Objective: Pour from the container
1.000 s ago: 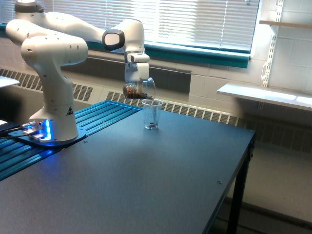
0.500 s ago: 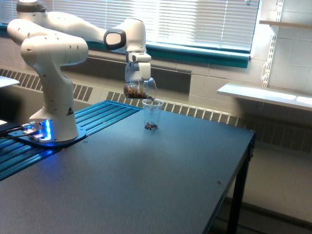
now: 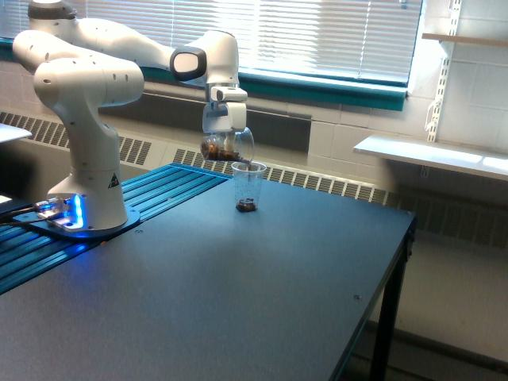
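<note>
Gripper (image 3: 225,136) pinching the rounded clear container (image 3: 228,146), tipped over the rim of the tapered plastic cup (image 3: 248,187) on the dark table (image 3: 238,302). Brown bits in both.

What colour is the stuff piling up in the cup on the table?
Dark brown, seen in the exterior view at the bottom of the clear cup.

Dark table (image 3: 238,302), tapered clear cup (image 3: 248,187) upright on it, brown bits inside. Window blinds (image 3: 317,32) behind; white shelf (image 3: 429,155) at exterior view's right.
</note>
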Controlling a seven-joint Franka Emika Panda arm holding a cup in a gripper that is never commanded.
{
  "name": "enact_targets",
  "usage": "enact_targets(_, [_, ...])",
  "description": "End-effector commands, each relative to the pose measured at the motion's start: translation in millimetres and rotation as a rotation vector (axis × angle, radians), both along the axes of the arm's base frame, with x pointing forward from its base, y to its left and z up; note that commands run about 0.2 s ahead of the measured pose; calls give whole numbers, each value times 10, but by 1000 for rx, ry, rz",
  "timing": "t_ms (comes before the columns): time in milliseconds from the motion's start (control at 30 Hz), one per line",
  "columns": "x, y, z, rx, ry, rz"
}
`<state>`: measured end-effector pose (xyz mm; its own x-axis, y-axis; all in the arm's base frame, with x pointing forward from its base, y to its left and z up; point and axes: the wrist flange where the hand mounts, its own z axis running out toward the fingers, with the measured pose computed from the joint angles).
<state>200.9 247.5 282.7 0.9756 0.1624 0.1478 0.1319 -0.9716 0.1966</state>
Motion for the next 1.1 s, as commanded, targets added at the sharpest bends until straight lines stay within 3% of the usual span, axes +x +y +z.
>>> enact_targets(33, [25,25,13,-13,14,27])
enact_targets(1100, [47,72,-5,-45,49,59])
